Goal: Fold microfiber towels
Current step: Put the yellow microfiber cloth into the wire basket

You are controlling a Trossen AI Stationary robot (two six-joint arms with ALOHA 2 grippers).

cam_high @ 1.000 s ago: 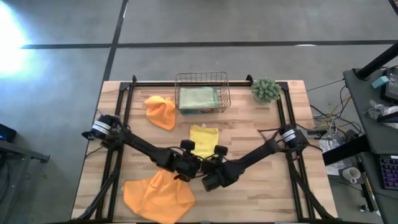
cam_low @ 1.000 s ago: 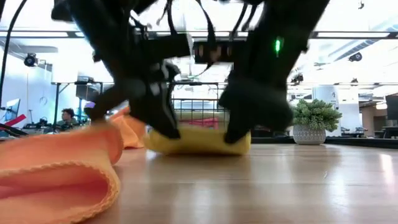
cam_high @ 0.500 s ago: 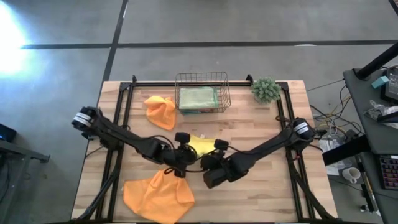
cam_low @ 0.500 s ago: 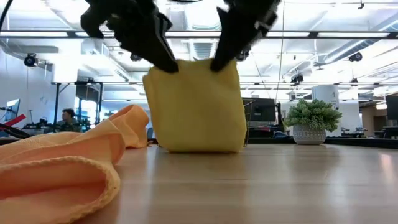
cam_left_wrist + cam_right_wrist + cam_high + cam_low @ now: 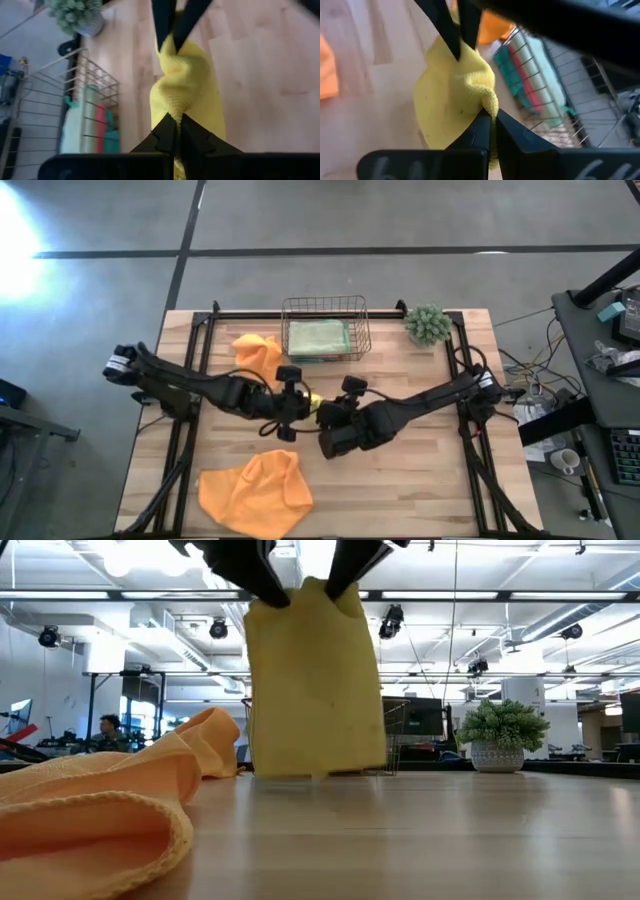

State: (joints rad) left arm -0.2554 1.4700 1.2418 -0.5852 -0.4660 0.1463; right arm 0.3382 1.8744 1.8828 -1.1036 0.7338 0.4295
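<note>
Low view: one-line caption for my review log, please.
Both pincers, left and right, hold the yellow towel up by its top corners; an orange towel lies nearby.

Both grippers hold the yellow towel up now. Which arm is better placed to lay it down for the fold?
Neither alone: the left gripper and the right gripper each pinch a top corner of the yellow towel, so both should lower together.

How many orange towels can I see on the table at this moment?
2. One orange towel lies crumpled at the table's front-left edge; the other orange towel lies bunched just left of the wire basket. More could be hidden inside the basket or under the arms.
</note>
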